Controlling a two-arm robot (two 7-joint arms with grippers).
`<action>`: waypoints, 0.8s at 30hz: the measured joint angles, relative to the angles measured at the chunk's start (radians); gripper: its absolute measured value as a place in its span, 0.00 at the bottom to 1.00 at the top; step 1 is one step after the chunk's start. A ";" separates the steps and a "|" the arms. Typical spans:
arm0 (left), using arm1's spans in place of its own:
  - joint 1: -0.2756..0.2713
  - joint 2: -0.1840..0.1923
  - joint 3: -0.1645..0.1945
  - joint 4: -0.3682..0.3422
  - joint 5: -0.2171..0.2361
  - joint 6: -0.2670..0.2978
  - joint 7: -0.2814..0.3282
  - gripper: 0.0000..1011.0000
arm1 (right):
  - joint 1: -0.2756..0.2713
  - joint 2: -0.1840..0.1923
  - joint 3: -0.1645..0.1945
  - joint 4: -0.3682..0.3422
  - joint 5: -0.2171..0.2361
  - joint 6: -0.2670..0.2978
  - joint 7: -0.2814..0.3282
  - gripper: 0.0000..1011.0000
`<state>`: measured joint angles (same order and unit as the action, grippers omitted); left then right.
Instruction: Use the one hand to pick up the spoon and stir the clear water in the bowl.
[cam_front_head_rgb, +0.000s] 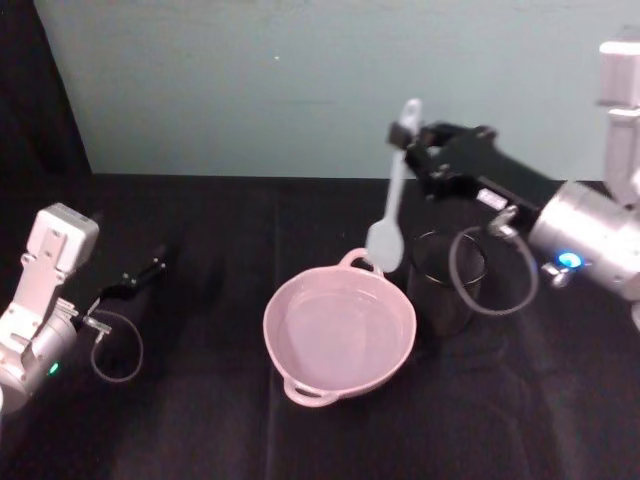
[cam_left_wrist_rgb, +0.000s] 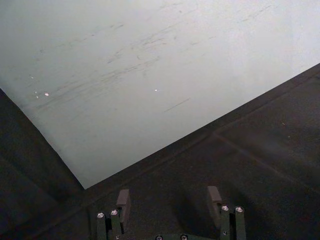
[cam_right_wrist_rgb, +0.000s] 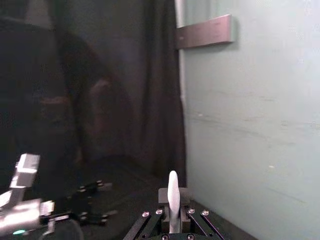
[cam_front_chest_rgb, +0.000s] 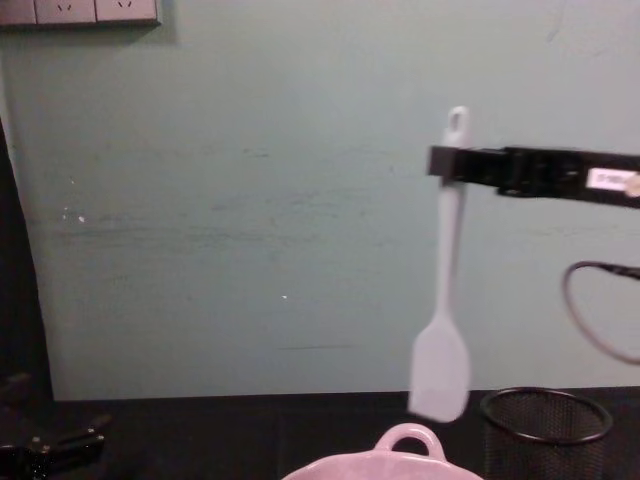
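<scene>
Chest view, spoon (cam_front_chest_rgb: 445, 290) above bowl (cam_front_chest_rgb: 405, 445); cup (cam_front_chest_rgb: 545, 415) beside

No legible text is found. A small white label (cam_front_chest_rgb: 611, 180) is carried on the right gripper (cam_front_chest_rgb: 446, 163); its print cannot be read.

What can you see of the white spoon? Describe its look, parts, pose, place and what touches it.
The spoon is slim, white and plastic-looking, with a long handle ending in an oval hole and a flat rounded blade. It hangs nearly upright, blade down, above the far side of the pink bowl, clear of it. The right gripper grips its handle near the top.
</scene>
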<state>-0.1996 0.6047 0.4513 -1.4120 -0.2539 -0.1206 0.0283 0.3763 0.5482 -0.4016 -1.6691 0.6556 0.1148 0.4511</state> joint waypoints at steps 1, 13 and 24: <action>0.000 0.000 0.000 0.000 0.000 0.000 0.000 0.99 | 0.003 -0.005 -0.008 0.000 -0.004 0.001 0.003 0.11; 0.000 0.000 0.000 0.000 0.000 0.000 0.000 0.99 | 0.007 -0.071 -0.117 0.070 -0.126 -0.066 0.028 0.11; 0.000 0.000 0.000 0.000 0.000 0.000 0.000 0.99 | -0.036 -0.117 -0.120 0.150 -0.157 -0.153 0.067 0.11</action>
<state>-0.1996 0.6047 0.4514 -1.4120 -0.2539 -0.1205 0.0283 0.3408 0.4312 -0.5216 -1.5195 0.4987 -0.0381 0.5179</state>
